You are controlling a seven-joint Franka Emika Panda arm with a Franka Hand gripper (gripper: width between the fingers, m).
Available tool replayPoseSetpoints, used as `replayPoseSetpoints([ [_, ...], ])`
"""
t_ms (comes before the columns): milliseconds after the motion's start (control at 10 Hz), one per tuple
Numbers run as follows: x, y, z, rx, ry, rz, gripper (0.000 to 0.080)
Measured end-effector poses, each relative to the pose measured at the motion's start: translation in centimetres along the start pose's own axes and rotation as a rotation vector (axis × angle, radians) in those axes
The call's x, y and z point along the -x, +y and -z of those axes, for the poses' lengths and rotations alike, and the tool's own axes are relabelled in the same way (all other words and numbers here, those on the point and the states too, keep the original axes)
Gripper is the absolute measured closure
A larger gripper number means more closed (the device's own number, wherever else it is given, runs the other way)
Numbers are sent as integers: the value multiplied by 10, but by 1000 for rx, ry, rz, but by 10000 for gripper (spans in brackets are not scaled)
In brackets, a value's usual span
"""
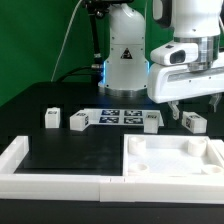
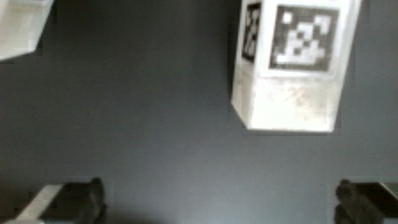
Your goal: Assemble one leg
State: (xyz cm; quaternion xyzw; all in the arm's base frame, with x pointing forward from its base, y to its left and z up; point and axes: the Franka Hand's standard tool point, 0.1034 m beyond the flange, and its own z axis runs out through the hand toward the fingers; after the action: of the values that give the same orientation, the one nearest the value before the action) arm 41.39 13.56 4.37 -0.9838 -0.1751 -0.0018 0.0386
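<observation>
Several small white legs with marker tags stand in a row on the black table: one (image 1: 52, 118) and another (image 1: 80, 121) at the exterior view's left, one (image 1: 152, 122) and another (image 1: 193, 122) at its right. My gripper (image 1: 192, 104) hangs open and empty just above the two right-hand legs. In the wrist view one leg (image 2: 294, 65) lies on the dark table ahead of the open gripper (image 2: 221, 203), its tag facing the camera. It is apart from both fingers (image 2: 71, 200). A second white piece (image 2: 22, 30) shows only as a corner.
The marker board (image 1: 120, 116) lies between the leg pairs. A large flat white square panel (image 1: 175, 155) with corner holes lies at the front right. A white rail (image 1: 20, 160) borders the front left. The robot base (image 1: 125, 60) stands behind.
</observation>
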Motion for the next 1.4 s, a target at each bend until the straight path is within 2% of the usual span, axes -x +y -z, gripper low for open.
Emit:
replayPoseSetpoints([
  [100,8,-3,-2,-12,-93,0,150],
  [200,7,-5,0,-23,-170,1,150],
  [300,10,-9,1,-40,-299,-4,150],
  [500,17,-23,-8,2,-463,-56,150],
  [600,29,-26,-11,24,-630,-44,150],
  [700,32,-27,-19,36,-714,-41,150],
  [800,42,-29,-25,47,-833,-29,150],
  [900,49,-28,-30,48,-923,-14,150],
  [1000,48,-27,-33,42,-966,-15,150],
  [1200,43,-29,-34,41,-947,-12,150],
  [1300,44,-29,-35,40,-949,-11,271],
  [1400,44,-29,-35,41,-950,-12,271],
])
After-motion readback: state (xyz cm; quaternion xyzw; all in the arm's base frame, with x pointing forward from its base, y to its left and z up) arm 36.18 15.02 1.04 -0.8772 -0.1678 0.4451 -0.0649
